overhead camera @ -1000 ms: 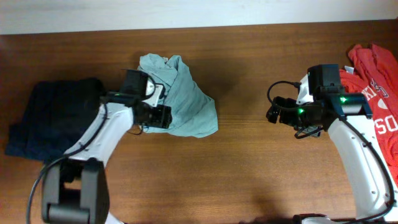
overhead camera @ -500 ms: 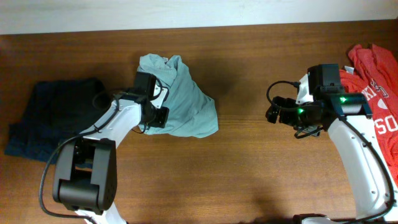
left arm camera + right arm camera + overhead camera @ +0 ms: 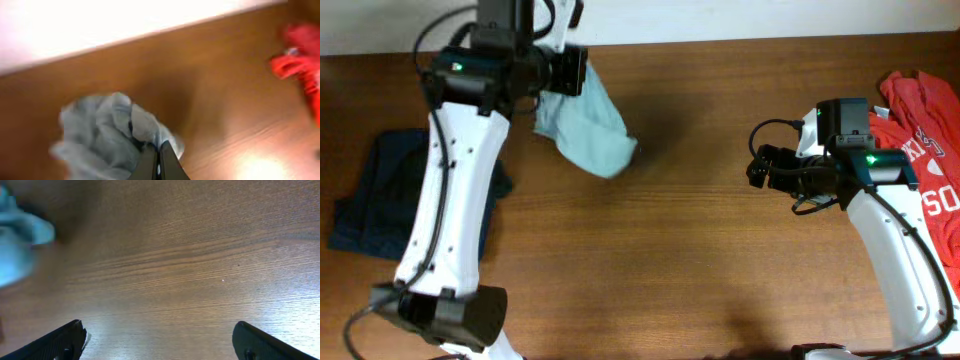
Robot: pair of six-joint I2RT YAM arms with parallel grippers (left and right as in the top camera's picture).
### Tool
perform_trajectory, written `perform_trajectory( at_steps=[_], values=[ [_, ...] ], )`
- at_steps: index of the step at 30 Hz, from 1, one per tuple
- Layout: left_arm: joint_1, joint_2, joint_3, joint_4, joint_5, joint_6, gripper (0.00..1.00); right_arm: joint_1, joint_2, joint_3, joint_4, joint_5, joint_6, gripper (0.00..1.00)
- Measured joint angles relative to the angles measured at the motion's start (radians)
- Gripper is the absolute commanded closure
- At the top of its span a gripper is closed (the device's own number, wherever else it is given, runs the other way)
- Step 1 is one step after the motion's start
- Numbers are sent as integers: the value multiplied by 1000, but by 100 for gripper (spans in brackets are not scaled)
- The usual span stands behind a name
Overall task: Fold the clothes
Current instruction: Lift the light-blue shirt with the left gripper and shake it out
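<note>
Teal T-shirt (image 3: pixel 592 132) held up in a bunch nr the far edge of the counter (image 3: pixel 700 270), left of centre.
L pincer (image 3: pixel 574 76) is clamped tight on the cloth. R pincer (image 3: pixel 761 166) is spread wide w/ nothing in it. Best bet: carry to mid-counter, lower slowly so the loose end lands first & spreads. R should take a 2nd corner before folding. Keep off the red shirt (image 3: pixel 923 140) & dark garment (image 3: pixel 375 205) at the side edges.

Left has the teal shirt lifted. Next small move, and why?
Probably carry the left pincer toward the middle of the table and lower the teal T-shirt. It hangs bunched from one shut grip near the far edge, while the right pincer hovers open over bare wood, too far to catch a corner.
</note>
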Motion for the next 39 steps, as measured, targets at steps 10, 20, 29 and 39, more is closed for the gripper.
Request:
perform_trajectory(
  at_steps=[10, 20, 29, 39],
  values=[
    [-156, -6, 302, 25, -17, -29, 100, 0, 1, 0, -1, 19, 0, 2],
    [-179, -8, 452, 55, -225, -29, 100, 0, 1, 0, -16, 20, 0, 2],
    [-179, -84, 466, -45, -552, -3, 100, 0, 1, 0, -17, 23, 0, 2],
    [-207, -93, 482, -30, -486, -1, 100, 0, 1, 0, -22, 33, 0, 2]
  ],
)
